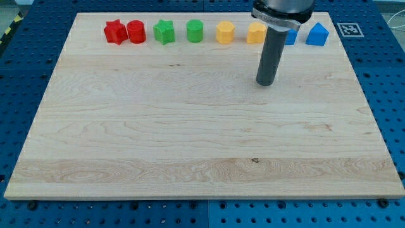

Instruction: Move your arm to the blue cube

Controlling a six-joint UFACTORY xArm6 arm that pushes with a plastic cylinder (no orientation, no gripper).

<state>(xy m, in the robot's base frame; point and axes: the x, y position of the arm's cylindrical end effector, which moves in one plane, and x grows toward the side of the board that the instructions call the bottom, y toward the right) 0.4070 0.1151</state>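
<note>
A row of blocks lies along the view's top edge of the wooden board [190,126]. From the left: a red star [114,31], a red cylinder [136,31], a green star [164,31], a green cylinder [194,30], a yellow block [224,31], a second yellow block [255,33] partly hidden by the rod, a blue cube [291,35] mostly hidden behind the rod, and a blue house-shaped block [317,34]. My tip [266,84] rests on the board below and left of the blue cube, apart from all blocks.
The board lies on a blue perforated table [19,76]. A black-and-white marker tag [348,28] sits at the board's top right corner.
</note>
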